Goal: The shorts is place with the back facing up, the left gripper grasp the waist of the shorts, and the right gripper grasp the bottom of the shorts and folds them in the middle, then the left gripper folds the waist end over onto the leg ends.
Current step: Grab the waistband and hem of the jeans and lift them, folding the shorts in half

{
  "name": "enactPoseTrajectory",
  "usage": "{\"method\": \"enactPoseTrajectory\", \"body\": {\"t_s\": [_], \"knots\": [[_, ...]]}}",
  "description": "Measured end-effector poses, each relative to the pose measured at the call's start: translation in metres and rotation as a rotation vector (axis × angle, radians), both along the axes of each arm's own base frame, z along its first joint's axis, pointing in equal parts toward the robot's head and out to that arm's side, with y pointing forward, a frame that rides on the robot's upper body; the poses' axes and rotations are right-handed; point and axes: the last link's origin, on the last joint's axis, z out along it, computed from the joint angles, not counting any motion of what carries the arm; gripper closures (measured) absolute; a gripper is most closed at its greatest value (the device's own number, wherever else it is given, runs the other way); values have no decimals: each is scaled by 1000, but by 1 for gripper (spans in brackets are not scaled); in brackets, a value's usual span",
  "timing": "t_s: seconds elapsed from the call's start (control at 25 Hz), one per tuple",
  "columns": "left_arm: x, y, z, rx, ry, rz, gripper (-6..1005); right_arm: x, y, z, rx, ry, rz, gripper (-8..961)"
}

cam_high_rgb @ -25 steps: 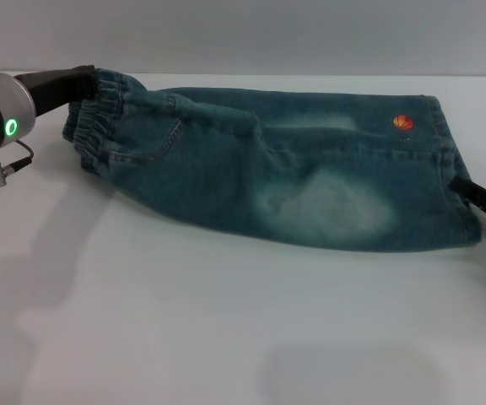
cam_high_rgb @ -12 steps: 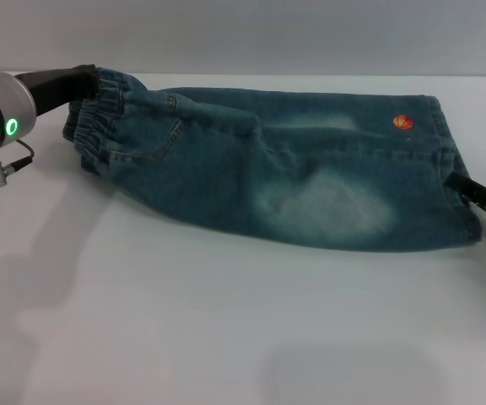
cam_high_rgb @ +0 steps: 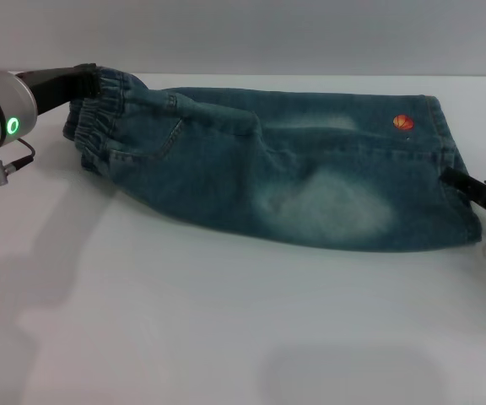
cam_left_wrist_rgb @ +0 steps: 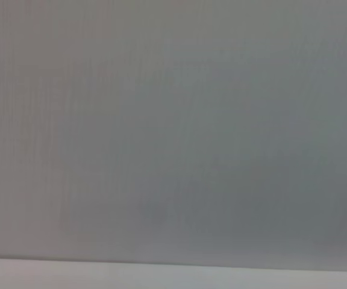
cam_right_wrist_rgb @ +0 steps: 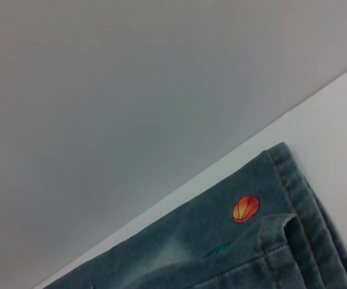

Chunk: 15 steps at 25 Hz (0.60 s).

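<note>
The shorts [cam_high_rgb: 294,177] lie folded lengthwise on the white table [cam_high_rgb: 226,321], in blue-green denim with pale faded patches. The ruffled waist [cam_high_rgb: 98,118] is at the far left, and the leg hems [cam_high_rgb: 450,148] are at the right beside an orange ball print [cam_high_rgb: 402,123]. My left gripper [cam_high_rgb: 83,80] is shut on the top corner of the waist, its green light glowing on the silver wrist. My right gripper [cam_high_rgb: 462,184] reaches in from the right edge and lies against the hem. The right wrist view shows the hem corner [cam_right_wrist_rgb: 300,198] and the ball print [cam_right_wrist_rgb: 246,208].
A grey wall [cam_high_rgb: 268,34] rises behind the table's far edge, close behind the shorts. Bare white tabletop stretches in front of the shorts. The left wrist view holds only the wall and a thin strip of table [cam_left_wrist_rgb: 161,276].
The right gripper has crept a little up and left along the hem. The left gripper and the waist have stayed in place. The shorts otherwise lie as before.
</note>
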Motion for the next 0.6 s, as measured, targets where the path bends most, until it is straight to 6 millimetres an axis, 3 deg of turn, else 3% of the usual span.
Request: {"method": "enactPoseTrajectory", "body": {"t_s": [0.6], "knots": [[-1, 1, -2, -5, 2, 4, 940, 7, -5, 2, 6, -9, -23, 470]]}}
